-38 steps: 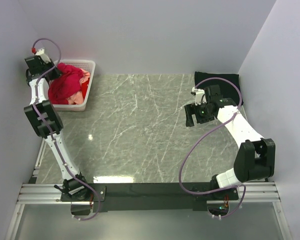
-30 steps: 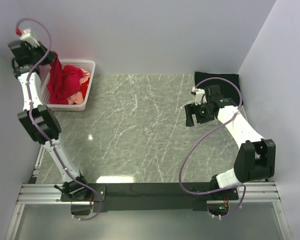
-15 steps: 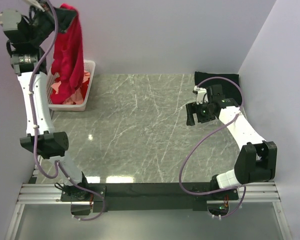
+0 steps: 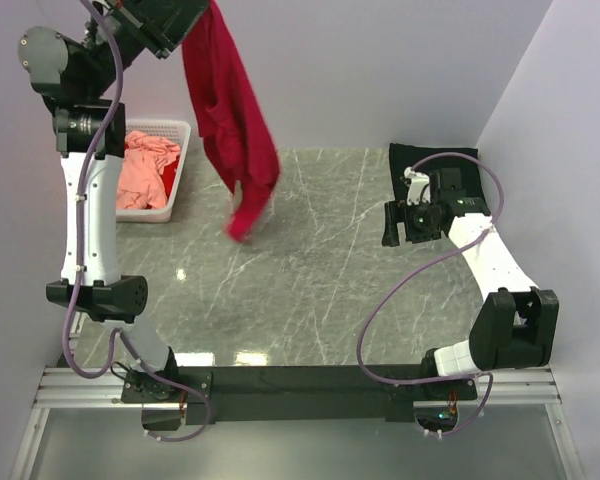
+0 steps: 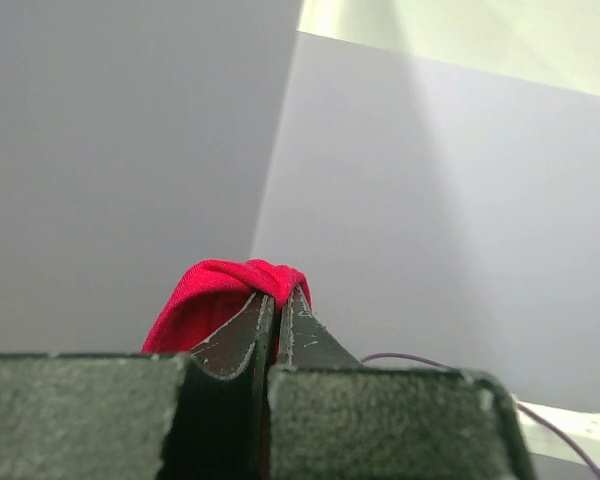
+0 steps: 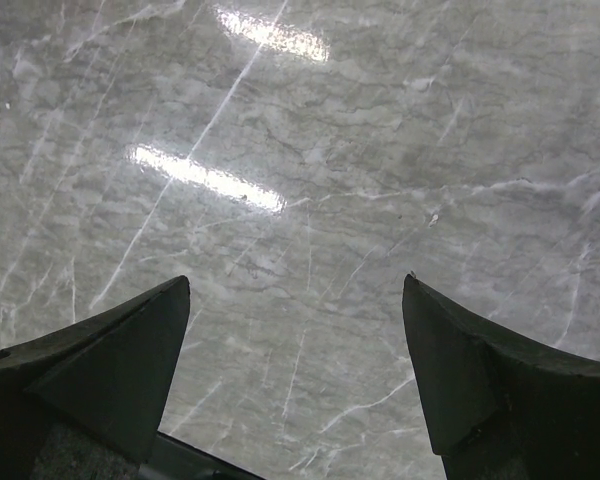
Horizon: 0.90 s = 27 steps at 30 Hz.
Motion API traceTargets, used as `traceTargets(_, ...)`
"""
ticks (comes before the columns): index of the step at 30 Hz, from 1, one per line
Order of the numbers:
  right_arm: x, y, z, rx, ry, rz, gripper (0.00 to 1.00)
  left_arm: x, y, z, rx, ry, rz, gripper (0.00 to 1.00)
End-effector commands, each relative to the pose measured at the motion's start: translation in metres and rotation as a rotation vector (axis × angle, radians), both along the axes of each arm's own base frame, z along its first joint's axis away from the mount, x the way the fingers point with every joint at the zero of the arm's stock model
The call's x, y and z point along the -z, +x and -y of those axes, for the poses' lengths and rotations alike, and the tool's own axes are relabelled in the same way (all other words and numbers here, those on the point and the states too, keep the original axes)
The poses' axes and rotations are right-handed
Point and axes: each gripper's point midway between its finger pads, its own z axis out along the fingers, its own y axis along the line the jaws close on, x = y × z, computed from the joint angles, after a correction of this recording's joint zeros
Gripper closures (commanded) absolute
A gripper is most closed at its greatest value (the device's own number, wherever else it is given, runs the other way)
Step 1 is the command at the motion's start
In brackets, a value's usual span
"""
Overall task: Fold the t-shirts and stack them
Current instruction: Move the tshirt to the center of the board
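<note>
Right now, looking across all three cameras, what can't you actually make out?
1. Red t-shirt: in the top view its lower end is motion-blurred. The left wrist view shows only a pinch of it in the left gripper.
2. Black t-shirt: in the top view the right arm covers its near part.
3. Basket: in the top view the pink t-shirt hides anything beneath it, and the left arm covers the left edge.
</note>
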Motion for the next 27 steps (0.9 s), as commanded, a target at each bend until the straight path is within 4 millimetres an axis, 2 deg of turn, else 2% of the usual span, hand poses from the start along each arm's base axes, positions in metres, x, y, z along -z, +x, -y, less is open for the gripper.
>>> traceTargets(1,-0.024,0.008,0.001,0.013,0.030,0.070,0.07,-0.032,-0.061,0.014,0.133,-0.043,0.099,0.99)
traceTargets(2,-0.025,0.009,0.003,0.022,0.031,0.075,0.07,-0.016,-0.047,0.016,0.147,-0.037,0.038,0.99)
traceTargets(3,-0.026,0.008,0.002,0.017,0.038,0.079,0.07,-0.003,-0.044,0.020,0.176,-0.016,-0.010,0.99)
traceTargets(4,-0.025,0.007,0.000,0.013,0.042,0.076,0.07,0.028,-0.028,0.023,0.196,-0.003,-0.119,0.99)
traceTargets(5,-0.025,0.007,0.001,0.006,0.042,0.074,0.07,0.051,-0.021,0.026,0.212,0.022,-0.183,0.99)
traceTargets(6,-0.024,0.006,-0.001,-0.001,0.047,0.069,0.07,0.071,-0.031,0.028,0.234,0.071,-0.221,0.99)
traceTargets(7,-0.022,0.006,0.007,0.015,0.046,0.065,0.07,0.127,-0.006,0.027,0.203,0.128,-0.311,0.99)
traceTargets(8,-0.020,0.005,0.007,0.001,0.039,0.060,0.08,0.166,0.003,0.019,0.172,0.154,-0.441,0.99)
traceTargets(9,-0.018,0.003,0.007,-0.009,0.036,0.054,0.08,0.213,0.008,0.011,0.129,0.213,-0.474,0.99)
traceTargets(10,-0.016,0.001,0.007,-0.019,0.035,0.052,0.08,0.243,0.013,0.002,0.091,0.234,-0.539,0.99)
traceTargets(12,-0.005,-0.004,0.006,-0.052,0.028,0.019,0.09,0.308,0.030,-0.034,-0.050,0.276,-0.707,0.99)
traceTargets(13,0.000,-0.006,0.006,-0.061,0.029,0.001,0.10,0.343,0.036,-0.047,-0.099,0.366,-0.715,0.99)
traceTargets(14,0.011,-0.009,0.006,-0.081,0.024,-0.045,0.10,0.365,0.041,-0.057,-0.134,0.430,-0.737,0.99)
traceTargets(15,0.016,-0.010,0.006,-0.090,0.021,-0.068,0.11,0.415,0.036,-0.065,-0.126,0.510,-0.898,0.99)
traceTargets(16,0.021,-0.010,0.006,-0.093,0.018,-0.088,0.15,0.438,0.041,-0.077,-0.166,0.610,-0.887,0.99)
traceTargets(18,0.035,-0.011,0.006,-0.106,0.013,-0.143,0.20,0.485,0.044,-0.095,-0.210,0.681,-0.984,0.99)
traceTargets(20,0.047,-0.011,0.005,-0.119,0.007,-0.172,0.24,0.505,0.053,-0.112,-0.277,0.721,-1.020,0.99)
traceTargets(21,0.051,-0.010,0.005,-0.120,0.004,-0.178,0.25,0.517,0.062,-0.117,-0.300,0.713,-1.046,0.93)
traceTargets(23,0.063,-0.011,-0.002,-0.145,-0.002,-0.199,0.30,0.521,0.073,-0.121,-0.304,0.734,-1.063,0.80)
traceTargets(24,0.064,-0.010,-0.003,-0.147,-0.002,-0.206,0.33,0.532,0.079,-0.123,-0.293,0.736,-1.096,0.67)
traceTargets(25,0.066,-0.009,-0.004,-0.148,-0.001,-0.208,0.37,0.520,0.085,-0.123,-0.284,0.734,-1.076,0.61)
traceTargets(26,0.068,-0.007,-0.005,-0.145,0.000,-0.215,0.38,0.515,0.084,-0.120,-0.241,0.724,-1.064,0.51)
traceTargets(27,0.069,-0.006,-0.005,-0.140,-0.001,-0.218,0.39,0.507,0.083,-0.119,-0.219,0.755,-1.010,0.46)
